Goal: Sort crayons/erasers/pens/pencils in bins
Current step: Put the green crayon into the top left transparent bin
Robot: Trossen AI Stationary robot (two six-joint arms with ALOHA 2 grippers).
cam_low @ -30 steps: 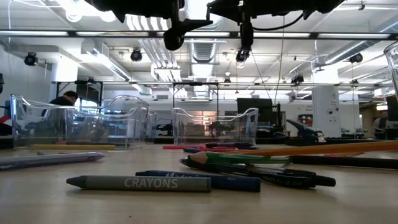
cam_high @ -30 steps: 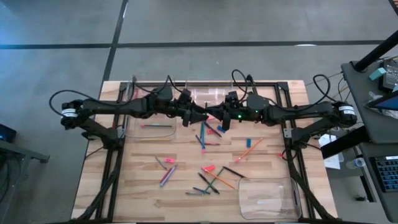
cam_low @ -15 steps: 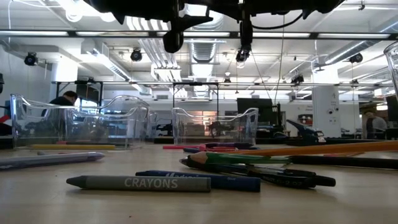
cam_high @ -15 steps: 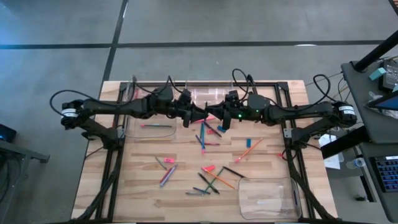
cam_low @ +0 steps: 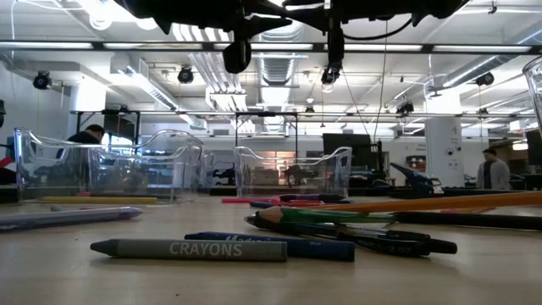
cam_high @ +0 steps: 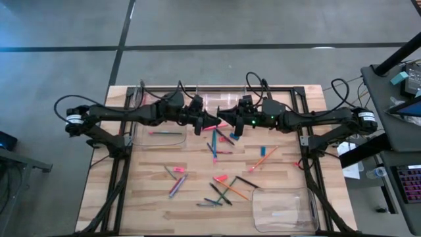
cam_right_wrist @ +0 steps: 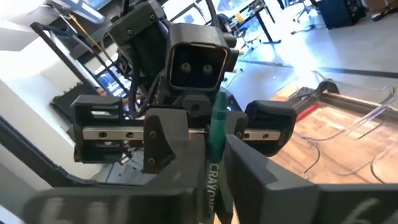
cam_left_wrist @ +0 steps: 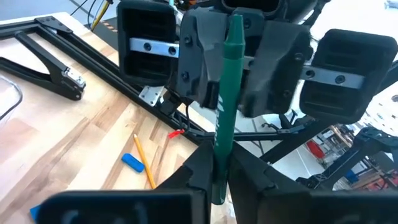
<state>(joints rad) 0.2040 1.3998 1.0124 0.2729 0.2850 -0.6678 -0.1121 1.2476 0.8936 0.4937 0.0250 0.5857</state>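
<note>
A green crayon (cam_left_wrist: pixel 227 106) hangs in the air between my two grippers, which meet nose to nose above the table's far middle. My left gripper (cam_high: pixel 209 122) is shut on it. My right gripper (cam_high: pixel 227 123) faces it from the right. Its fingers (cam_left_wrist: pixel 202 59) stand a little apart on either side of the crayon's other end (cam_right_wrist: pixel 214 177). Loose sticks (cam_high: pixel 220 187), blue erasers (cam_high: pixel 262 151) and a pink eraser (cam_high: pixel 179 170) lie on the wooden table (cam_high: pixel 151 197). Clear bins stand at the left (cam_high: pixel 158 135), the far middle (cam_high: pixel 220 102) and the near right (cam_high: pixel 283 209). My left gripper pinches the green crayon near one end (cam_left_wrist: pixel 217 177) between its two fingers. The fingers come about level from the table's left and lie across the crayon. The crayon is lifted well clear of the table, and its free part reaches between my right gripper's fingers.
The left bin holds a long stick (cam_high: pixel 164 133). A grey crayon (cam_low: pixel 190 249), a blue one and dark pens (cam_low: pixel 398 241) lie near the front edge. Black frame rails (cam_high: pixel 118 178) run along the table's sides. People move in the room behind.
Both arms have kept their place. In the low view the left gripper's fingers have come together, shutting on the green crayon that the right gripper was holding up.
</note>
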